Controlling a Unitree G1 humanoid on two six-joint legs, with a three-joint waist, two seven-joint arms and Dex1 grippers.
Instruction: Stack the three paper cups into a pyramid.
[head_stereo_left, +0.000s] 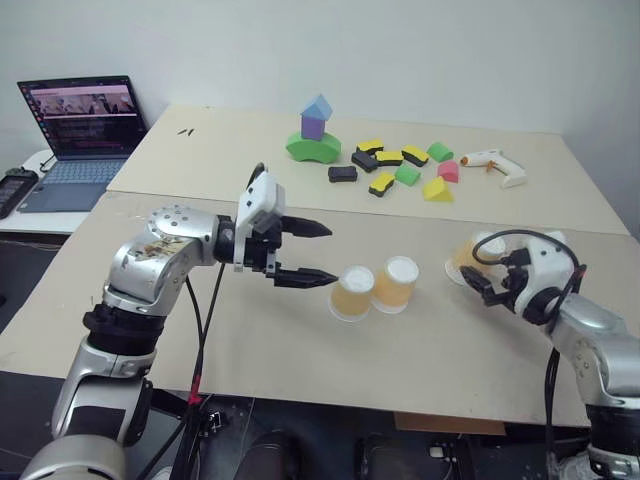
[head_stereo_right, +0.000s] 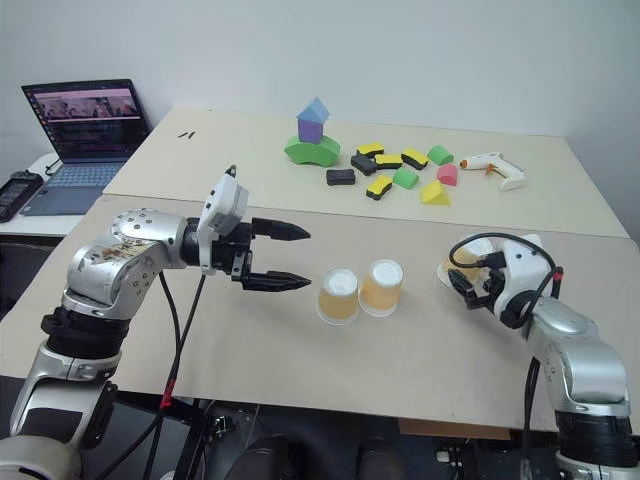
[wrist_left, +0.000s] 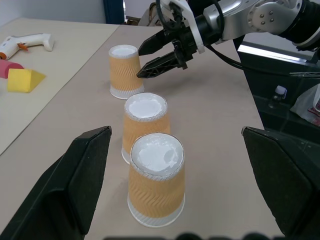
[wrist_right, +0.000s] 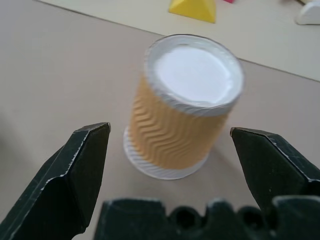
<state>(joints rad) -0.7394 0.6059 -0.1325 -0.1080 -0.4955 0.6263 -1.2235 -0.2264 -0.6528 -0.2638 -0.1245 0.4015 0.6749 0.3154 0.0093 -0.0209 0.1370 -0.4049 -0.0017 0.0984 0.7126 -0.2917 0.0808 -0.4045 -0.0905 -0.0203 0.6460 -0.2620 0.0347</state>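
Both grippers stand with jaws spread wide and hold nothing. Left gripper (head_stereo_left: 312, 252) hovers above the worktop (head_stereo_left: 300, 350), pointing across toward two paper cups (head_stereo_left: 374, 288) that stand upside down, touching each other, just beyond its fingertips. Right gripper (wrist_left: 150, 59) is near the third cup (wrist_right: 182, 107), also upside down, which stands apart from the pair on that gripper's side.

From the head views the third cup is partly hidden behind the right gripper and its cable; the right wrist view shows it whole, white base up, centred ahead of the spread fingers (wrist_right: 80, 170) and not touched by them. The left wrist view lines all three cups in a row running away from the left gripper, with the right gripper's tips just beside the farthest cup.

Farther across the worktop beyond both grippers lie coloured foam blocks (head_stereo_left: 400, 165), a small block tower (head_stereo_left: 314, 132) and a white glue gun (head_stereo_left: 495, 165). A laptop (head_stereo_left: 80, 135) sits off past the left arm.
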